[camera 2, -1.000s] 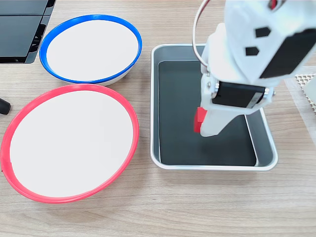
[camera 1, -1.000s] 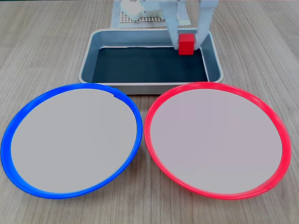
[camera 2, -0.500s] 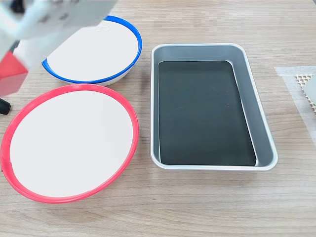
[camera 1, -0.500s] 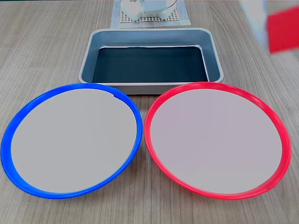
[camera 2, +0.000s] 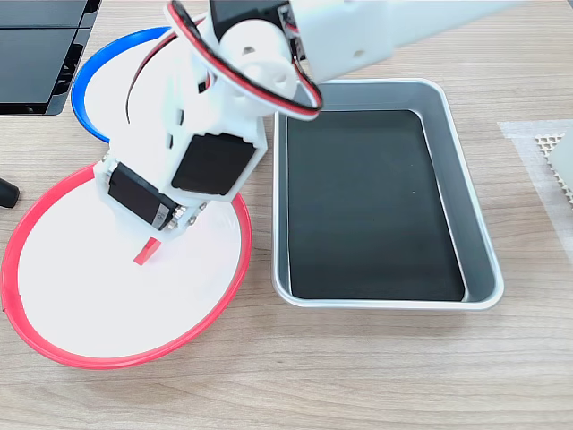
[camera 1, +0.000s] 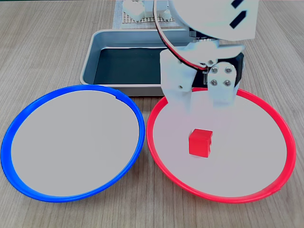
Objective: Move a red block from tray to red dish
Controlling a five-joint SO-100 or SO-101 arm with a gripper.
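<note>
The red block sits on the pale centre of the red dish, a little toward the far side of the middle, resting flat on one face. In a fixed view from the arm's side, just a sliver of the block peeks out from under the gripper body. The gripper hangs just above it with its two white fingers nearly closed, one to each side and both touching the cube, so it is still held. The tray lies beyond the dish with its black bottom bare. The blue-rimmed dish sits just left of the red one, their rims nearly touching.

To my eye the block looks light and rigid, probably plastic or painted wood, with plain flat faces and crisp edges. It should not deform or break under a squeeze, though smooth sides could slip if caught off-centre. If it needed picking up again, the sensible hold would be across two opposite vertical faces, near mid-height. The delivery looks essentially finished.
</note>
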